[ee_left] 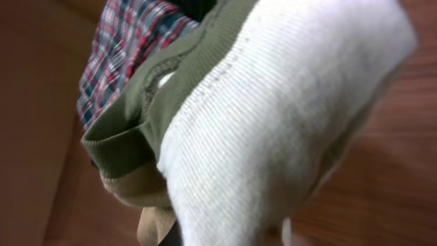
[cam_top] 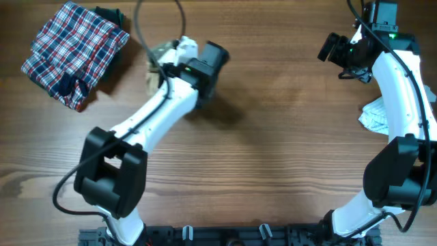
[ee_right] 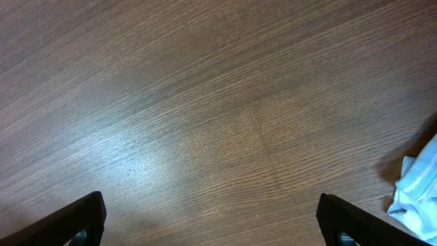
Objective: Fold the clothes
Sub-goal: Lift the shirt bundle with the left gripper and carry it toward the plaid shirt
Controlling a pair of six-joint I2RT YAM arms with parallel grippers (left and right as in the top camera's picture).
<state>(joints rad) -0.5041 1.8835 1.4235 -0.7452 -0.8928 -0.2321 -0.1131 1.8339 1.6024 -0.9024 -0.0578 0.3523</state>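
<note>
Brown wood table (cam_top: 273, 137), with plaid cloth (cam_top: 75, 51) at far left. In left gripper (cam_top: 164, 60), closed tight: cream top (ee_left: 273, 137), bunched, lifted off the wood, near the plaid cloth. Right gripper (ee_right: 218, 222) wide apart, holding nothing, over bare wood, blue striped garment (ee_right: 416, 191) close beside.

The cream-white top (ee_left: 273, 137) is crowding the left wrist view, blurring close up and hiding the left gripper entirely. Near the bench's right edge, the right arm (cam_top: 399, 89) is covering part of the pale blue striped garment (cam_top: 374, 116).
</note>
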